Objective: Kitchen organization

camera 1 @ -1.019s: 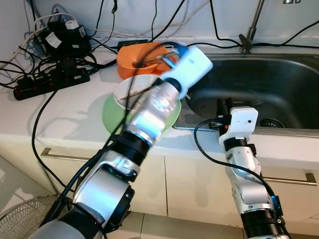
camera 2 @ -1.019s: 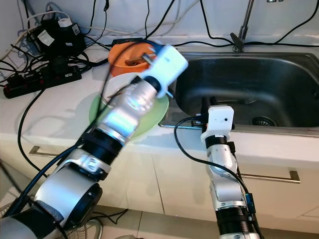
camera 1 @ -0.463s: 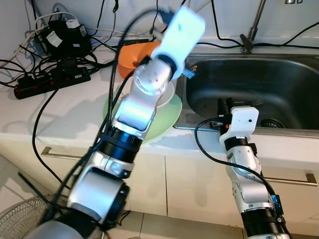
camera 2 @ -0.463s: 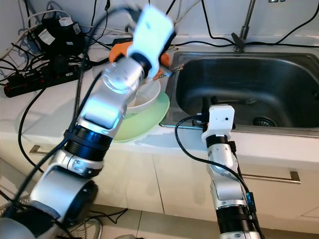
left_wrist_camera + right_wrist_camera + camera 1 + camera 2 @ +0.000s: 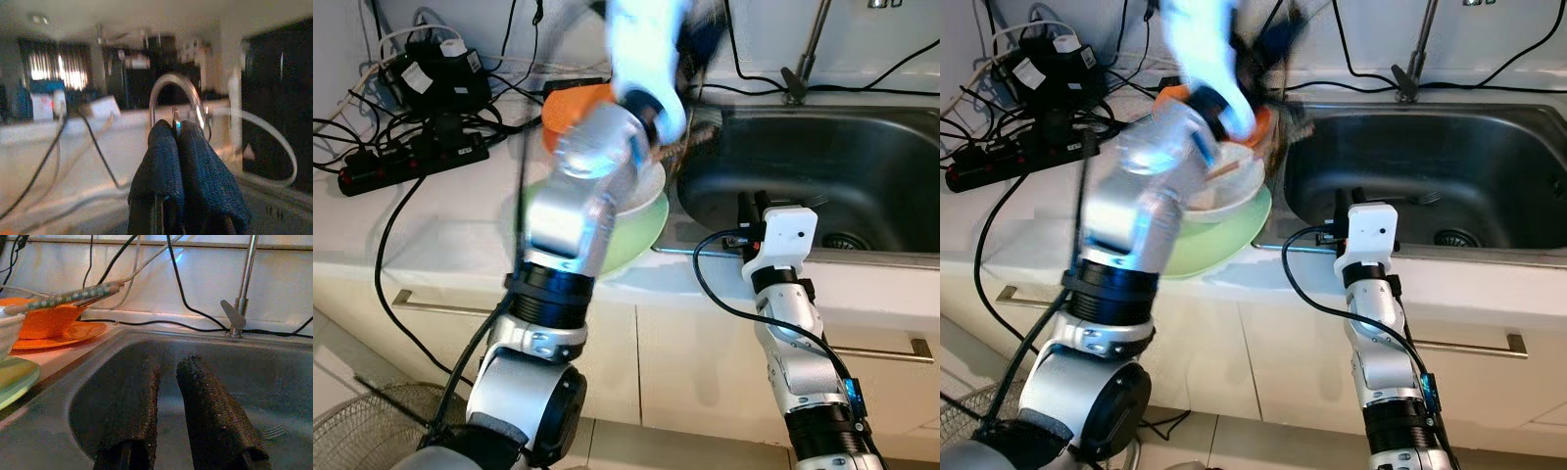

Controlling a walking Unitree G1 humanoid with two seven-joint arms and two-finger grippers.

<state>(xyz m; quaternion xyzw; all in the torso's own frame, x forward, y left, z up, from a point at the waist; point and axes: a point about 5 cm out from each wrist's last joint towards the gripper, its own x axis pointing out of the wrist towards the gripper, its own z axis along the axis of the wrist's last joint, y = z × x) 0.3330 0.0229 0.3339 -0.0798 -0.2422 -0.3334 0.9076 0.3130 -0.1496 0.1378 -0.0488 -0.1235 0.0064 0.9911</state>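
White counter, steel sink (image 5: 862, 147): your left gripper (image 5: 177, 128) is pinched on a thin utensil (image 5: 176, 124); your right gripper (image 5: 166, 369) hangs slightly parted above the basin.

We see uneven indoor light on counter (image 5: 440, 225); left arm (image 5: 607, 147) smeared by motion blur; left wrist view soft, hazy

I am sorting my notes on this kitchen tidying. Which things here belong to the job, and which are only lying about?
Job: white ceramic bowl; round pale green plate; orange bowl; steel sink; left end effector.

Lying about: black power strip; black cables; faucet.
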